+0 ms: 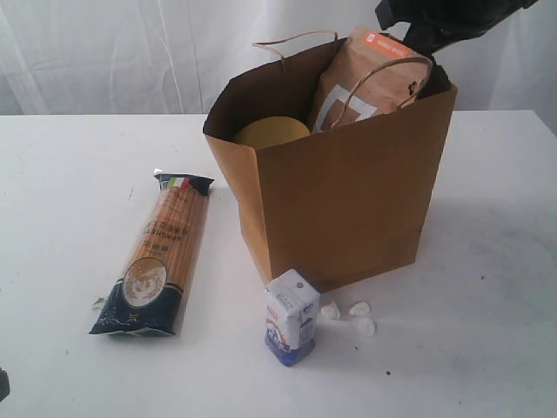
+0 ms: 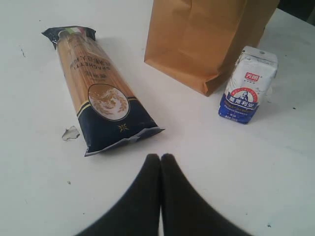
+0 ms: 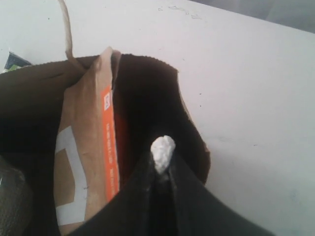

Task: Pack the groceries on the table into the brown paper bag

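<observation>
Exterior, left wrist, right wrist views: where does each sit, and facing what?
Exterior: off the arms, looking down at the table and brown paper bag; right arm above it.
Left wrist: over the table, facing spaghetti packet and blue-white carton; shut left gripper shows.
Right wrist: above the bag's mouth, looking in at the orange-labelled pouch; right gripper pinches a white lump.
Exterior and left wrist share packet, carton, bag.

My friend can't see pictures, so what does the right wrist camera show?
A black pincer holds a small white lump over the open brown paper bag. A brown orange-labelled pouch stands inside the bag, and the white table lies beyond.
</observation>
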Controlling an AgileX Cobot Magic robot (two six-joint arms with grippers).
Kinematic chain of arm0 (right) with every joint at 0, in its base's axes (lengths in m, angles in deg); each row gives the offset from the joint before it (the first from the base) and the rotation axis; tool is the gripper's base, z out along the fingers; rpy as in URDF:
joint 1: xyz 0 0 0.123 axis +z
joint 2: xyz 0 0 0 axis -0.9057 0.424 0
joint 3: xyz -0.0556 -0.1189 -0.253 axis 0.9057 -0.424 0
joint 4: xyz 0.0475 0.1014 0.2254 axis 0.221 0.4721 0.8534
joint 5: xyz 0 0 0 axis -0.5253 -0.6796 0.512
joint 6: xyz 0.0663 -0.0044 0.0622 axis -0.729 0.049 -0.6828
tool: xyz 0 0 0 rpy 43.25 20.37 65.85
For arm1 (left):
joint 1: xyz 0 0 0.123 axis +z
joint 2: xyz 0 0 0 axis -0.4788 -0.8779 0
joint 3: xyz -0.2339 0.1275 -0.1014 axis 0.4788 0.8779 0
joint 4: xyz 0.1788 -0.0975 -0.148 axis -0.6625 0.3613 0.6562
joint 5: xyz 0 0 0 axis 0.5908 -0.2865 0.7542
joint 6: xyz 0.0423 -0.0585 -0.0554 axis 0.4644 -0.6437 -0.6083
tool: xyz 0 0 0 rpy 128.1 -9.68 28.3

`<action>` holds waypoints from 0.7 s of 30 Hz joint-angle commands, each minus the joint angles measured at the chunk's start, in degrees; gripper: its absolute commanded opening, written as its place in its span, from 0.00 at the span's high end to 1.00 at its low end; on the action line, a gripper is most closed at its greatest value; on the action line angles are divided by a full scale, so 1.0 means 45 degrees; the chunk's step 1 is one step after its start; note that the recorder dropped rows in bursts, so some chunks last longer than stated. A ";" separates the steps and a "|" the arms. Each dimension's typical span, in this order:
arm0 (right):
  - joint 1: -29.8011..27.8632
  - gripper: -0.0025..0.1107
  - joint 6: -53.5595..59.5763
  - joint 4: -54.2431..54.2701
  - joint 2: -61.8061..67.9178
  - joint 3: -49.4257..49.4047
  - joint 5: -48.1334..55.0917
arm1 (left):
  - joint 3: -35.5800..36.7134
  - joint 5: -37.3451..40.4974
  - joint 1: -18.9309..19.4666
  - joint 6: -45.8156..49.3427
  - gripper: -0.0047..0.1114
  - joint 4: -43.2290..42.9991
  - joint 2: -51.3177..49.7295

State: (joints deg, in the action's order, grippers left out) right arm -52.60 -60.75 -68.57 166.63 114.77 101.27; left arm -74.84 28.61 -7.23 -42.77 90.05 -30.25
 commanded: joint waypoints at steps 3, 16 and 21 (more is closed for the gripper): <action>-0.0087 0.66 0.0704 0.0413 -0.0015 0.0040 0.0280 | 0.0048 0.0016 -0.0046 -0.0050 0.96 -0.0005 0.0071; -0.0087 0.45 0.1114 0.0958 -0.0541 0.0040 -0.0002 | 0.0048 0.0016 -0.0046 -0.0050 0.96 -0.0005 0.0071; -0.0087 0.45 0.1160 0.0718 -0.1815 0.0060 -0.0116 | 0.0048 0.0016 -0.0046 -0.0050 0.96 -0.0005 0.0071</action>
State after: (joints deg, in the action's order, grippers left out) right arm -52.60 -56.39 -65.09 162.24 114.77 100.74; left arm -74.84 28.61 -7.23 -42.77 90.05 -30.25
